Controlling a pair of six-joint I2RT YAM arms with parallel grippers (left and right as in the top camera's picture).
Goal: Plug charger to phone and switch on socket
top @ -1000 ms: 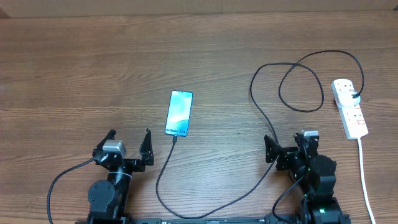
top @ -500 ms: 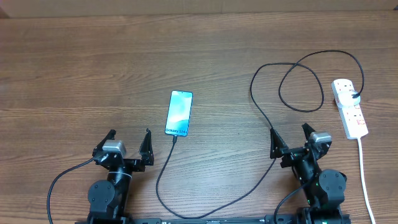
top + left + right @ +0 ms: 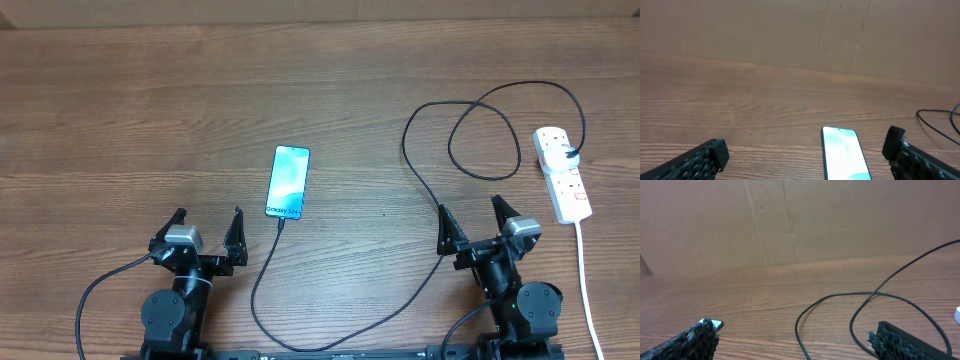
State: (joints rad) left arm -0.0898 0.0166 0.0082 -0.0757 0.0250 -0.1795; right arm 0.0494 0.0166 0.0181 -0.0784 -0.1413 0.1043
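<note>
The phone [image 3: 288, 181] lies flat mid-table, its blue-teal screen up, dark text at its near end. It also shows in the left wrist view [image 3: 844, 157]. The black charger cable [image 3: 330, 335] runs from a plug tip [image 3: 281, 224] just below the phone, loops along the front edge, then up past my right gripper to the white socket strip [image 3: 562, 173] at far right. My left gripper [image 3: 207, 232] is open and empty, left of and nearer than the phone. My right gripper [image 3: 470, 220] is open and empty beside the cable, whose loops show in the right wrist view [image 3: 840, 305].
The socket's white cord [image 3: 588, 280] runs down the right edge toward the front. The cable makes wide loops [image 3: 485, 135] left of the socket. A brown cardboard wall [image 3: 790, 30] stands behind the wooden table.
My right gripper has turned and shifted to the right, and it now stands higher. The left arm, phone and cable have not moved.
</note>
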